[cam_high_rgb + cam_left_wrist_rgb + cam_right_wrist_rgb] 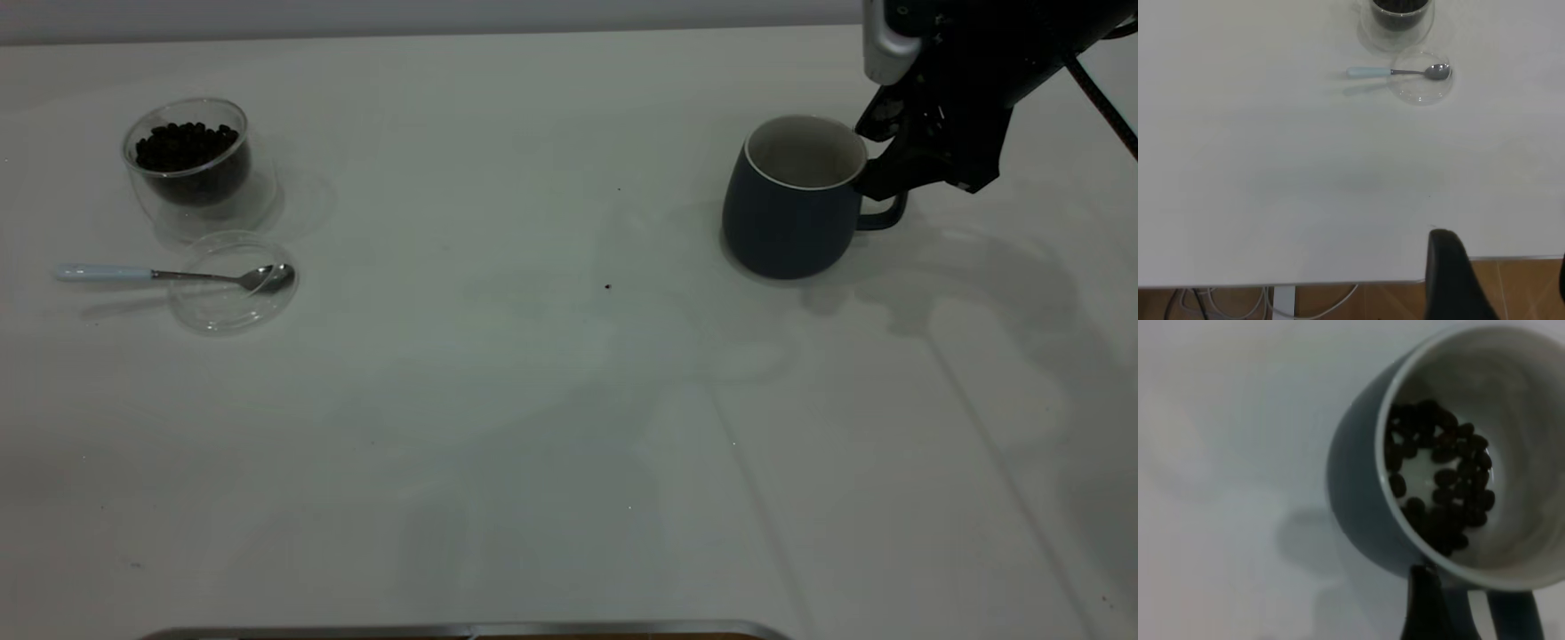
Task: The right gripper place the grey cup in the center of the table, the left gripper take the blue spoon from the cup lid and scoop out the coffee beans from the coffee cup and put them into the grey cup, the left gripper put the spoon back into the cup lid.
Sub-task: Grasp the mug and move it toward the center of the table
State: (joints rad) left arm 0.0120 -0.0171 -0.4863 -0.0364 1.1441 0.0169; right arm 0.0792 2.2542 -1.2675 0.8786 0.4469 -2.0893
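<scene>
Upright on the right half of the white table: the grey cup, mouth up, loop handle pointing right toward the right pincer. Closed on that handle at the cup's rim side, one dark finger showing against it in the right wrist view. Seen only from that wrist camera: a scatter of coffee beans across the cup's white bottom, out of sight from the exterior view.

On the table's left, well apart from the grey cup: the clear coffee cup, upright, holding a dark heap of beans. Just in front of it, nearly touching, the clear cup lid, lying flat. Across the lid, the blue spoon, long axis running left to right, metal bowl resting inside the lid near its right edge, pale handle jutting out over the left rim above the table.

Left pincer back near the table's edge, far from lid and spoon, absent from the exterior view; partly open.
</scene>
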